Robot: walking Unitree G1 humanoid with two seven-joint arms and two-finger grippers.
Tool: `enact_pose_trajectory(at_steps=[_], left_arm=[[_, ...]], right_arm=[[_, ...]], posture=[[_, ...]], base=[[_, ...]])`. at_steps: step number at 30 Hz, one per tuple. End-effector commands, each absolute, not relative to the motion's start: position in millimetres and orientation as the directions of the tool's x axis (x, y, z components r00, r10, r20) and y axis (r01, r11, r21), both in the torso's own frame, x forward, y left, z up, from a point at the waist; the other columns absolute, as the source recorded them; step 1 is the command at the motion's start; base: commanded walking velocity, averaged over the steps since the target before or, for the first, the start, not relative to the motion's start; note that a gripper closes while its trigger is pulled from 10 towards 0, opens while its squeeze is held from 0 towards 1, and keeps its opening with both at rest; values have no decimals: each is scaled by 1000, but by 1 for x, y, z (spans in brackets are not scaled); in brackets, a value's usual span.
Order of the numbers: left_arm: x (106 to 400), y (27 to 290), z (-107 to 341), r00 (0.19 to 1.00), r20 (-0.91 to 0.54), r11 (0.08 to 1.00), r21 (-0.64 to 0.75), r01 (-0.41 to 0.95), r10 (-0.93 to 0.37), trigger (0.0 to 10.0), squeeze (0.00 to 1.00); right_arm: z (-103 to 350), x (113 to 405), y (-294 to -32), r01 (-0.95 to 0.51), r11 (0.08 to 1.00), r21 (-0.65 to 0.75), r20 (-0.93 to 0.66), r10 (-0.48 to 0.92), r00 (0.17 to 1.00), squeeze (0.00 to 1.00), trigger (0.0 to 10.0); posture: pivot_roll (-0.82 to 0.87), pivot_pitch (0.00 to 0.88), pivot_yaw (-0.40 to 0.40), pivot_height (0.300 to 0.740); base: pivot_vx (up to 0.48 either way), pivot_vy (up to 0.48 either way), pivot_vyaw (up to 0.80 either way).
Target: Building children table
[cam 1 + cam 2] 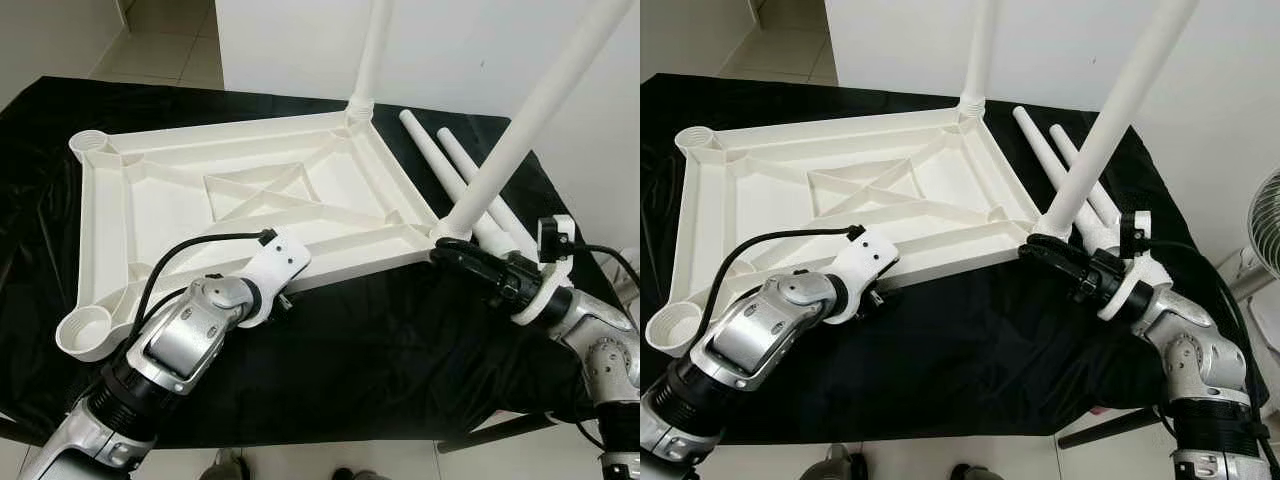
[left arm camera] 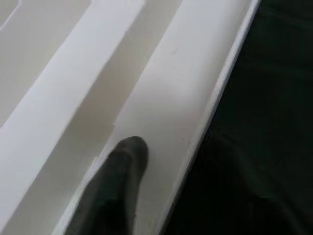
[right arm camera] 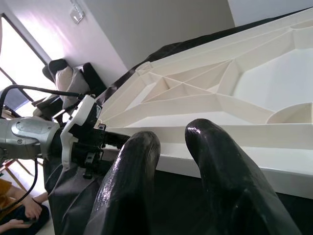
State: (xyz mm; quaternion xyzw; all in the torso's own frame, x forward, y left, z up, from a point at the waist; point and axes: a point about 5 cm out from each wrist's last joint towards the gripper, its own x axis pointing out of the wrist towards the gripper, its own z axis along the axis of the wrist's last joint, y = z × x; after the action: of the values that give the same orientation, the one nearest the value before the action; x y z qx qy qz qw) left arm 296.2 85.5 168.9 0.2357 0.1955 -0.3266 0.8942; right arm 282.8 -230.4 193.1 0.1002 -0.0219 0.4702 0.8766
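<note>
- White plastic tabletop [image 1: 250, 200] lies upside down, ribbed underside up, on worktop [image 1: 350, 340] w/ black cloth.
- Two white legs in corner sockets: far leg [image 1: 372, 50] upright at far right corner; near leg [image 1: 530, 120] at near right corner, tilted to the right.
- Two loose legs [image 1: 450, 165] lie side by side on the cloth, just right of tabletop, behind near leg.
- Two left corner sockets open: far one [image 1: 92, 145], near one [image 1: 85, 335].
- Left hand [image 1: 285, 300] at tabletop's near edge rail, about mid-length. In left wrist view one black finger [image 2: 117, 191] reaches down inside the tabletop's outer wall; 2nd finger hidden, so can't tell if spread or pinching.
- Right hand [image 1: 450, 250] at near right corner, beside base of near leg. In right wrist view its two fingers [image 3: 132, 191] sit close together, narrow gap, nothing between them, tips just in front of tabletop edge.
- Fan [image 1: 1265, 225] at right edge of right eye view.
- A person's hand [image 3: 19, 213] low in right wrist view, beyond the worktop.
</note>
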Motion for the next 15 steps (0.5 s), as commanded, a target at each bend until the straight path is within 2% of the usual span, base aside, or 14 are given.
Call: enact_pose_trajectory(at_steps=[1, 8, 11, 14, 15], left_arm=[[297, 84, 169, 725, -485, 700, 278, 658, -489, 0, 0], [295, 80, 172, 727, -465, 718, 240, 653, -505, 0, 0], [295, 76, 174, 747, -439, 751, 209, 626, -500, 0, 0], [295, 76, 174, 747, -439, 751, 209, 626, -500, 0, 0], [296, 74, 175, 757, -427, 766, 195, 612, -495, 0, 0]], right_arm=[[194, 280, -233, -817, 553, 163, 149, 804, 575, 0, 10000], [193, 279, -230, -805, 571, 164, 164, 789, 593, 0, 10000], [192, 275, -220, -777, 607, 170, 203, 750, 630, 0, 10000], [192, 275, -220, -777, 607, 170, 203, 750, 630, 0, 10000], [192, 275, -214, -756, 635, 159, 213, 726, 654, 0, 10000]], posture=[[22, 142, -46, 740], [18, 142, -46, 740], [18, 142, -46, 740], [18, 142, -46, 740], [18, 142, -46, 740]], base=[[0, 0, 0], [0, 0, 0], [0, 0, 0], [0, 0, 0], [0, 0, 0]])
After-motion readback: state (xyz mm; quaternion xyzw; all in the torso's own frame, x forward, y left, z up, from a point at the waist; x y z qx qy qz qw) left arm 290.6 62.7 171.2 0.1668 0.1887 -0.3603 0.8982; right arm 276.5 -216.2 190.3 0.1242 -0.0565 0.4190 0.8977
